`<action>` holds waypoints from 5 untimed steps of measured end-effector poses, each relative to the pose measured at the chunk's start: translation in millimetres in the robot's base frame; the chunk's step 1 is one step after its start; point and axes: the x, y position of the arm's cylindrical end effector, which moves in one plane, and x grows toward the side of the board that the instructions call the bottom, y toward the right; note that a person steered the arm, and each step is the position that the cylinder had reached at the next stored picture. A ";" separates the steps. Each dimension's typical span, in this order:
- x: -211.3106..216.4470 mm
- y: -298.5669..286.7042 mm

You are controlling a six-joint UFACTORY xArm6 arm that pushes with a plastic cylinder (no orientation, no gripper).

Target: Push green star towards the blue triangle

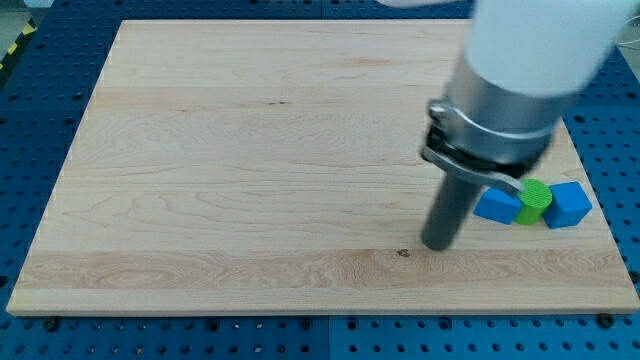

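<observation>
A green block (535, 200), its shape round, sits at the view's right, wedged between two blue blocks. The blue block on its left (497, 205) is partly hidden by the arm; the blue block on its right (569, 204) looks boxy. I cannot tell which of them is the triangle. My tip (437, 244) rests on the board just left of the left blue block, apart from it by a small gap.
The wooden board (250, 150) lies on a blue perforated table (30, 100). The blocks lie close to the board's right edge. The arm's large grey and white body (520, 80) hides the upper right of the board.
</observation>
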 end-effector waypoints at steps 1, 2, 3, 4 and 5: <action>-56.3 -19.0; -103.1 -12.7; -100.3 21.3; -74.1 61.8; -84.4 91.5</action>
